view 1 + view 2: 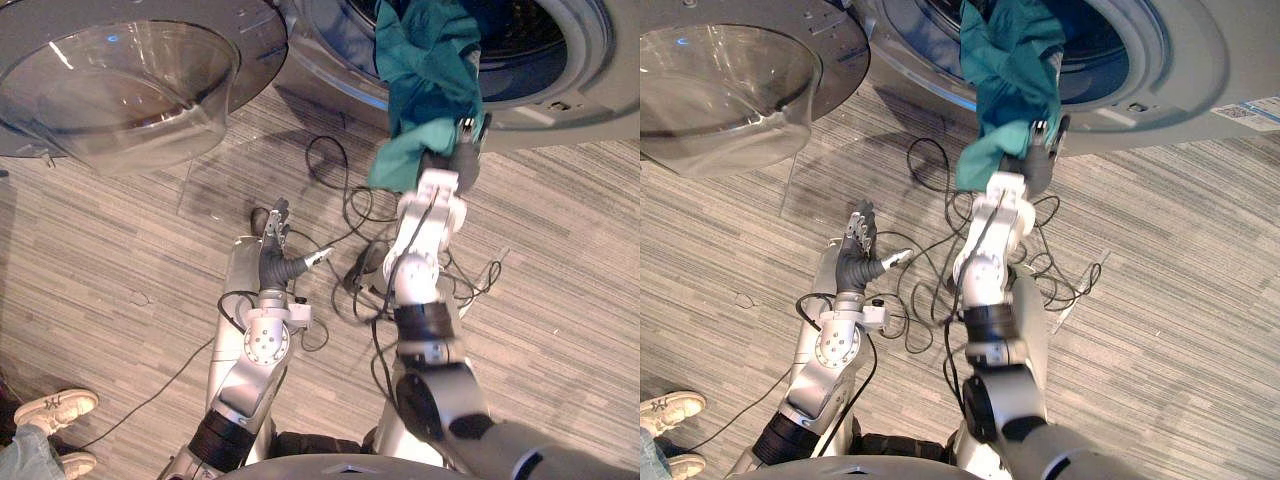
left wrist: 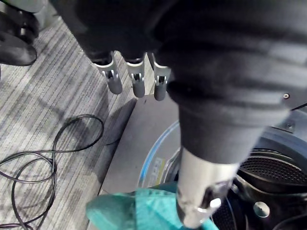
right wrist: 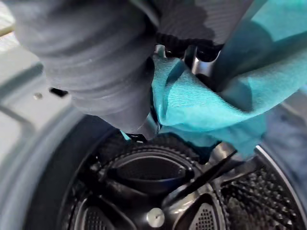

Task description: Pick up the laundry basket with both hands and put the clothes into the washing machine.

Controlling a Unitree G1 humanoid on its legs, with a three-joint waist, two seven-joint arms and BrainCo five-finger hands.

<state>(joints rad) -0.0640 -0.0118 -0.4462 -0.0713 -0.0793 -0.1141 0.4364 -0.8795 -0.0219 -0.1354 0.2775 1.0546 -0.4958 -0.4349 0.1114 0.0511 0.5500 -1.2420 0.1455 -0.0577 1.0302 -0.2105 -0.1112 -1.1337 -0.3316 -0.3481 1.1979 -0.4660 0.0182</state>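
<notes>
A teal garment (image 1: pixel 425 70) hangs over the lower rim of the washing machine's round opening (image 1: pixel 560 50), part of it inside the drum, part trailing down outside. My right hand (image 1: pixel 458 150) is raised to that rim with the cloth draped over it; in the right wrist view its fingers curl round the teal garment (image 3: pixel 201 100) just before the perforated drum (image 3: pixel 158 191). My left hand (image 1: pixel 275 250) hovers well above the floor, fingers (image 2: pixel 136 79) straight and thumb spread, holding nothing.
The washer's glass door (image 1: pixel 120 80) stands swung open at the upper left, above the striped wood-look floor (image 1: pixel 100 250). A person's white shoes (image 1: pixel 55 410) and a jeans hem show at the lower left corner.
</notes>
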